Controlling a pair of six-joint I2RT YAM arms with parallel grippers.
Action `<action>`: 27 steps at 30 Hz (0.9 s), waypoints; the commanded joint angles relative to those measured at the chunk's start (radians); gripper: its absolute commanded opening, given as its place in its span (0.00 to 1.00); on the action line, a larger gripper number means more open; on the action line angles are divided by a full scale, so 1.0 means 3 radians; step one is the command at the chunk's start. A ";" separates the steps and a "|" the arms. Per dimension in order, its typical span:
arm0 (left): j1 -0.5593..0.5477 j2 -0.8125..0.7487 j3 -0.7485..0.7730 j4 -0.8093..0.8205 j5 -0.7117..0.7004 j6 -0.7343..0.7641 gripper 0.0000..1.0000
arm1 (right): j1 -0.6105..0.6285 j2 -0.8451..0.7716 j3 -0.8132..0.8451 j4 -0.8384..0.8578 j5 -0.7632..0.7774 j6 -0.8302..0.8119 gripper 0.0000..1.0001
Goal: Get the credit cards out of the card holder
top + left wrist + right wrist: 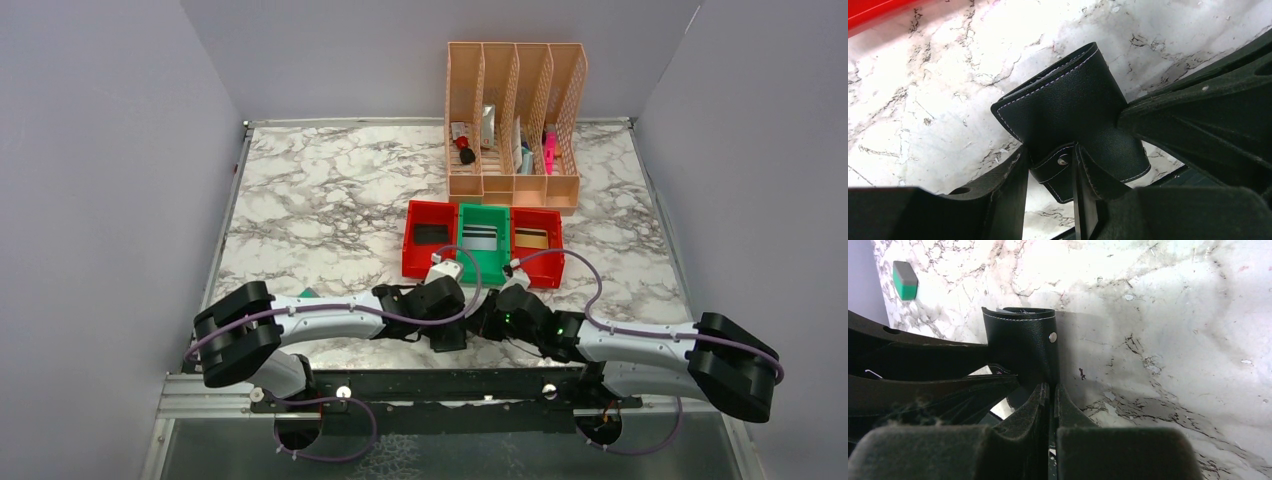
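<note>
My left gripper [1048,150] is pinching the card holder [1068,100] at the end with the short strap tab [1052,175]. The tab, with its little round snap [1063,160], sits right between the two fingers [1010,185]. My right gripper [1052,387] is pressed almost together on a thin edge of the same black holder, from the other side. So both grippers have hold of it at once, and it looks bent between them. From above, the grippers meet near the front of the marble table [320,200], just in front of the green bin [485,275], and they hide the holder there. The left red bin [420,268] and the right red bin [545,275] stand beside the green one. A flat card [480,238] lies in the green bin, and one in each red bin too. Behind them stands a peach file rack [515,120]. A small green and grey block [904,280] lies well off to the left.
</note>
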 commanded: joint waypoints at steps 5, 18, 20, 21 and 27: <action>0.0035 -0.0135 -0.0082 -0.0371 -0.0543 -0.0082 0.32 | 0.0021 -0.0023 -0.0093 -0.0252 0.0139 0.0070 0.04; 0.0144 -0.0275 -0.0116 -0.0506 -0.0642 -0.0101 0.34 | 0.0022 -0.0017 -0.0145 -0.0272 0.0154 0.0130 0.03; 0.0149 -0.0282 -0.0119 -0.0501 -0.0633 -0.0105 0.35 | 0.0018 -0.0020 -0.0143 -0.0256 0.0145 0.0130 0.04; 0.0145 -0.0286 -0.0112 -0.0476 -0.0585 -0.0076 0.33 | 0.0022 -0.0034 -0.0150 -0.0197 0.0122 0.0095 0.05; 0.0145 -0.0306 -0.0190 -0.0021 0.0038 0.0344 0.30 | 0.0021 -0.0125 -0.0163 0.0251 -0.0117 -0.0170 0.23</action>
